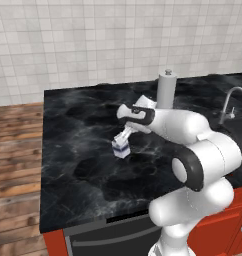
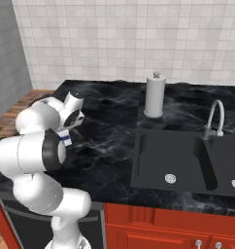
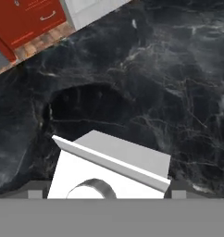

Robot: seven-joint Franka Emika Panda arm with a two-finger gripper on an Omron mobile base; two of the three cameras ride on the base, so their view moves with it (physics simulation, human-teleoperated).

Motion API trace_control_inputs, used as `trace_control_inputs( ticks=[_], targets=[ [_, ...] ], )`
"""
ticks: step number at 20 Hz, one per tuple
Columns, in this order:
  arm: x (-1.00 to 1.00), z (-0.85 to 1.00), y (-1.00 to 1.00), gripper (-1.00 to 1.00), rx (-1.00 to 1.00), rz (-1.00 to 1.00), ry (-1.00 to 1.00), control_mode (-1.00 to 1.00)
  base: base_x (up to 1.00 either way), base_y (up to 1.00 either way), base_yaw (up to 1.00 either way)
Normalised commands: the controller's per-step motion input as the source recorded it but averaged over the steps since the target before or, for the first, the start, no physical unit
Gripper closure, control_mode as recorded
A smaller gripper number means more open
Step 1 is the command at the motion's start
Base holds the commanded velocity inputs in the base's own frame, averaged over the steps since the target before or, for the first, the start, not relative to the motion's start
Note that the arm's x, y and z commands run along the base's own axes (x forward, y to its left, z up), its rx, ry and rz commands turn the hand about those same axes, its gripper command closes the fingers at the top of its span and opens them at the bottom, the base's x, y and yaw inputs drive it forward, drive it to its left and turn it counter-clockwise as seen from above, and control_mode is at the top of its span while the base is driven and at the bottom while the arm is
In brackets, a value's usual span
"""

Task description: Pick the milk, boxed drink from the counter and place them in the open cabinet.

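Tilted above the black marbled surface (image 1: pixel 78 145), the milk (image 1: pixel 121 148) is a small white gable-top carton with a blue band, set toward the middle of the surface's left half in the left base view. The end effector (image 1: pixel 124 137) has its fingers down on either side of the carton's top, and in the hand view the two dark fingertips (image 3: pixel 36 190) sit just outside the carton's white walls, with its roof ridge running between them. Whether the pads actually press the carton cannot be told, so the grip is uncertain: the jaws stand wide, about the width of the carton. The carton's base is clear of the surface. In the right base view the arm hides most of the milk, leaving just a sliver of blue band (image 2: pixel 66 140) beside the hand. Behind the milk, well apart and near the tiled wall (image 1: pixel 93 45), a paper-towel roll (image 1: pixel 166 90) stands on its holder. To the right of that lies a dark sink (image 2: pixel 173 160) with a curved silver faucet (image 2: pixel 214 119). Red base cabinets (image 2: pixel 158 228) run below the surface, and wood flooring (image 1: pixel 15 170) shows at its left end.
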Motion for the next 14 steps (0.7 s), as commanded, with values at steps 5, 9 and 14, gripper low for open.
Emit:
trace_control_inputs(
  ticks=[5,9,14],
  targets=[
    [-0.94,0.73,-0.37,1.00,0.01,0.00,-0.23,-1.00,0.00,0.00,0.00],
    [-0.85,0.91,-0.33,1.00,0.04,0.00,-0.25,-1.00,0.00,0.00,0.00],
    [-0.82,1.00,-0.30,1.00,0.07,0.00,-0.20,-1.00,0.00,0.00,0.00]
  ],
)
